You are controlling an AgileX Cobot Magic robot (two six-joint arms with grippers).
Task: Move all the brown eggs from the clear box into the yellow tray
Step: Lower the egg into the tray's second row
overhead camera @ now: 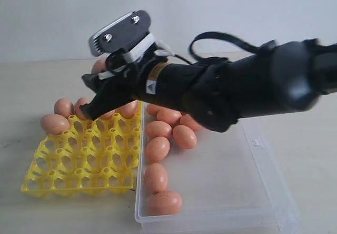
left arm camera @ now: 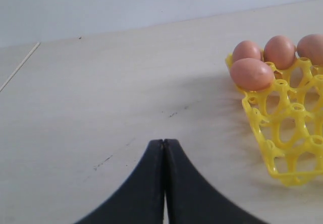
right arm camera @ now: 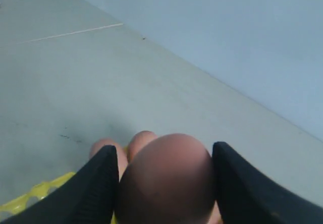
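Right wrist view first: one brown egg (right arm camera: pixel 166 181) pinched snugly in the right gripper (right arm camera: pixel 165 153), hanging over the far side of the yellow tray (overhead camera: pixel 79 163), close to the few eggs (overhead camera: pixel 55 123) already seated along that back row. Looks like the carry-and-drop step, mid-task at best, with a good bunch of brown eggs (overhead camera: pixel 158 148) lying loose in the clear box (overhead camera: pixel 253 192) right beside the tray. Left gripper (left arm camera: pixel 164 143) pressed shut on nothing, parked well above the bare desk (left arm camera: pixel 91 82) off to the tray's side. Next up, probably: picking a free cup (overhead camera: pixel 90 139), lining up over it, easing down gently until seated, then spreading the fingers. Worth watching for a bump against the neighbouring eggs, and no squeezing harder, obviously.
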